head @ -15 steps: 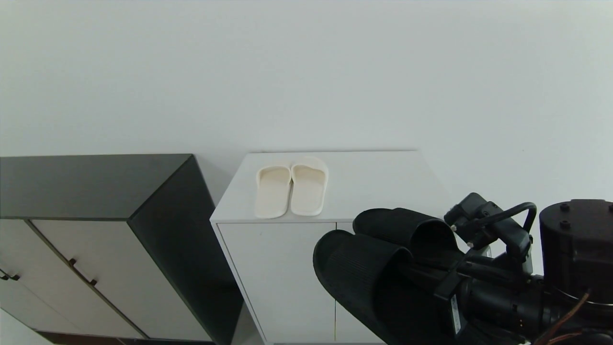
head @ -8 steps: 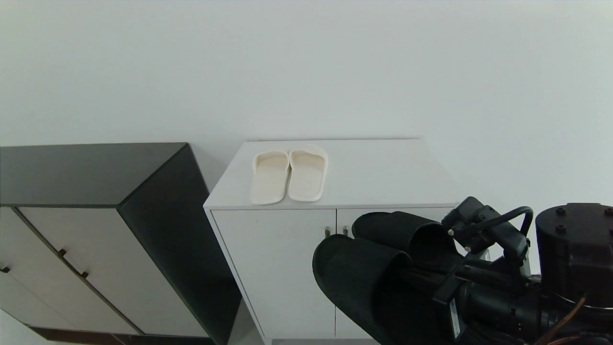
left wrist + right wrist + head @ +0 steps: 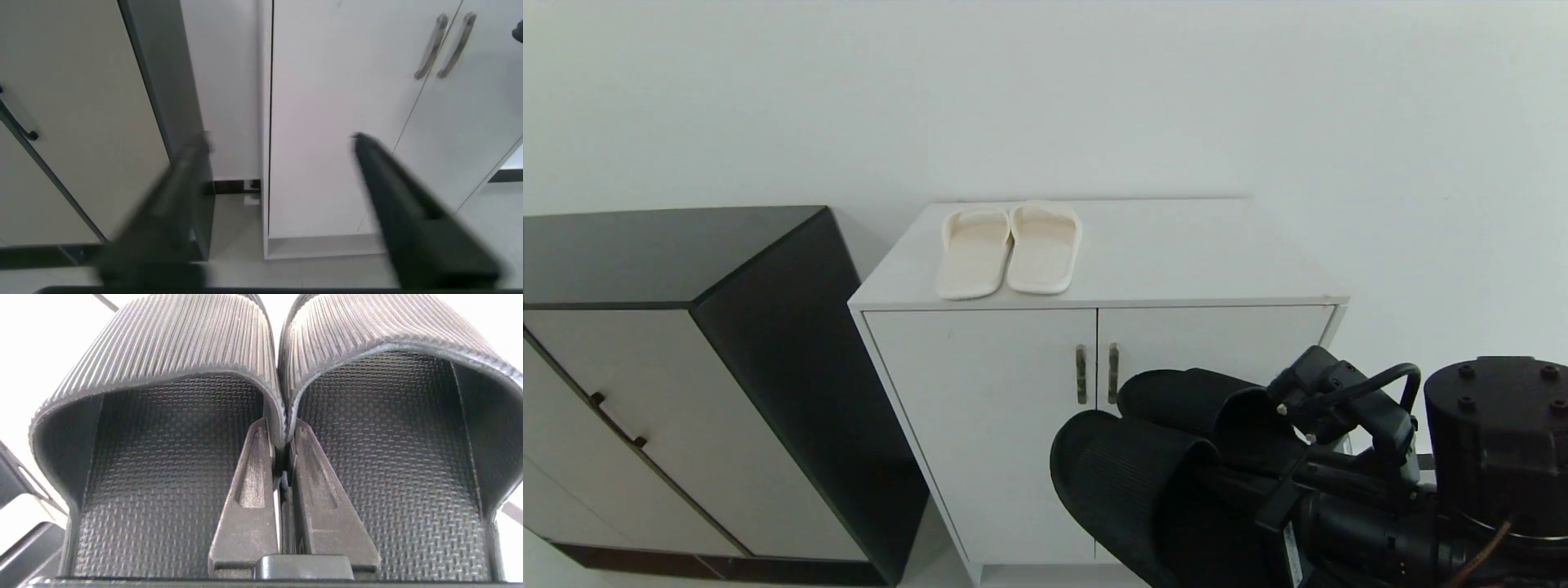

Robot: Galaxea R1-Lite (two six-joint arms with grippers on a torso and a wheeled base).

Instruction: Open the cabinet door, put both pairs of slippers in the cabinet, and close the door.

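The right claw (image 3: 282, 433) pinches the black slippers (image 3: 1160, 457) by their two inner walls, just short of the shut cabinet doors (image 3: 980, 425), cream slippers (image 3: 1009, 249) above and beyond; that thin grip could let one slide out, or the pair strike a door before the spread left claw (image 3: 278, 140) pulls a handle (image 3: 1081, 374).

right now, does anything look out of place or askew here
Nothing is spilled or damaged. The cream slippers lie side by side on top of the white cabinet, doors shut; the right gripper pinches the black slippers together.
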